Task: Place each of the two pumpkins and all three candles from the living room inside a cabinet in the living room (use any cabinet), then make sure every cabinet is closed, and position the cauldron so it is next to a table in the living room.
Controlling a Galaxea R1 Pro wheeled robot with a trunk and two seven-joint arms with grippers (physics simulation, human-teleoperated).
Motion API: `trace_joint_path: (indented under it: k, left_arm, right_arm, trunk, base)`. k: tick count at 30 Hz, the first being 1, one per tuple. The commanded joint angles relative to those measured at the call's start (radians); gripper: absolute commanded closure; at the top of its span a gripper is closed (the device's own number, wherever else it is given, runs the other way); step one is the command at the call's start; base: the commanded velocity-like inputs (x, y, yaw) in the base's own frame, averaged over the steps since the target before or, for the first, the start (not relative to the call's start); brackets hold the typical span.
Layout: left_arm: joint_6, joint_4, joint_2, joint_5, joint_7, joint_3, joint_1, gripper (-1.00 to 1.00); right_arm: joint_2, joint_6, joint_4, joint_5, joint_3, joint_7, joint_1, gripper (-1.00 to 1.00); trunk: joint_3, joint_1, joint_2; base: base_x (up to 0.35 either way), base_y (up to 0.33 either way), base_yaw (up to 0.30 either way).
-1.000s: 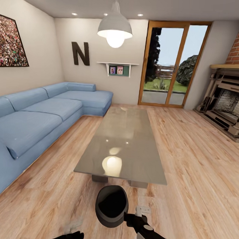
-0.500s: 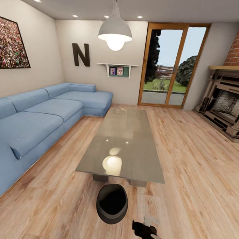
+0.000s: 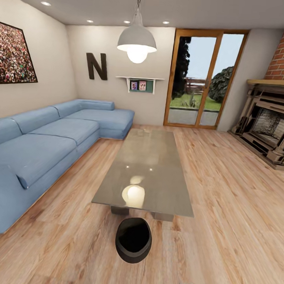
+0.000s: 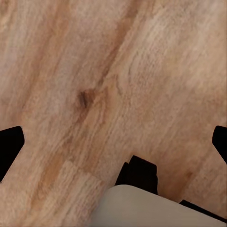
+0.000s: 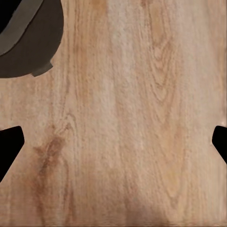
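- The cauldron (image 3: pixel 133 240) stands upright on the wooden floor (image 3: pixel 234 213), just beside the near end of the coffee table (image 3: pixel 146 171).
- Right hand (image 5: pixel 113 139) spread wide, empty, over floor near the cauldron (image 5: pixel 28 40).
- Left hand (image 4: pixel 113 142) spread wide, empty, over floor.

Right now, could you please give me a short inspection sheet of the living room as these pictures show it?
Surface: wooden floor, bare boards under both wrists.
Job's things: cauldron upright on the floor at the near end of the table, free of both arms.
Clutter: nothing seen.
End effectors: left end effector open, empty; right end effector open, empty, cauldron beside it.
Cables: nothing seen.
Surroundings: blue sofa, fireplace, glass door, hanging lamp.
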Motion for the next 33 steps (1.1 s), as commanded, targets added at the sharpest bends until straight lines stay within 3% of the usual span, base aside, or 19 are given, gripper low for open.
trace_joint_path:
  k: [1,5,11,20,25,33]
  left_arm:
    - [-0.007,0.003,0.001,0.009,0.003,-0.009,0.0,-1.0]
    - [-0.015,0.009,0.004,0.007,0.002,-0.01,0.003,-1.0]
    - [-0.019,0.011,0.016,0.006,0.002,-0.014,0.027,-1.0]
    - [-0.024,0.03,0.018,0.006,-0.002,-0.016,0.049,-1.0]
    - [-0.03,0.032,0.019,0.007,-0.089,-0.016,0.071,-1.0]
    - [-0.03,0.035,0.018,0.007,-0.127,-0.036,0.102,-1.0]
  right_arm:
    - [0.0,-0.005,0.014,-0.005,0.009,-0.005,0.002,-1.0]
    - [0.0,-0.01,0.052,-0.005,0.009,-0.005,0.022,-1.0]
    - [-0.001,-0.048,0.071,-0.009,0.008,-0.006,0.101,-1.0]
    - [-0.001,-0.061,0.089,-0.031,0.007,-0.02,0.155,-1.0]
    - [-0.002,-0.062,0.091,-0.094,0.007,-0.077,0.178,-1.0]
    - [-0.006,-0.061,0.092,-0.112,0.007,-0.096,0.211,-1.0]
  trunk:
    - [0.002,-0.004,0.007]
    - [0.015,-0.019,0.035]
    - [0.034,-0.042,0.077]
    - [0.062,-0.077,0.14]
    - [0.078,-0.096,0.175]
    - [0.103,-0.127,0.231]
  base:
    - [-0.028,0.0,0.0]
    - [-0.011,0.0,0.0]
    - [-0.001,0.0,0.0]
    - [0.0,0.0,0.0]
    - [0.0,0.0,0.0]
    - [0.0,0.0,0.0]
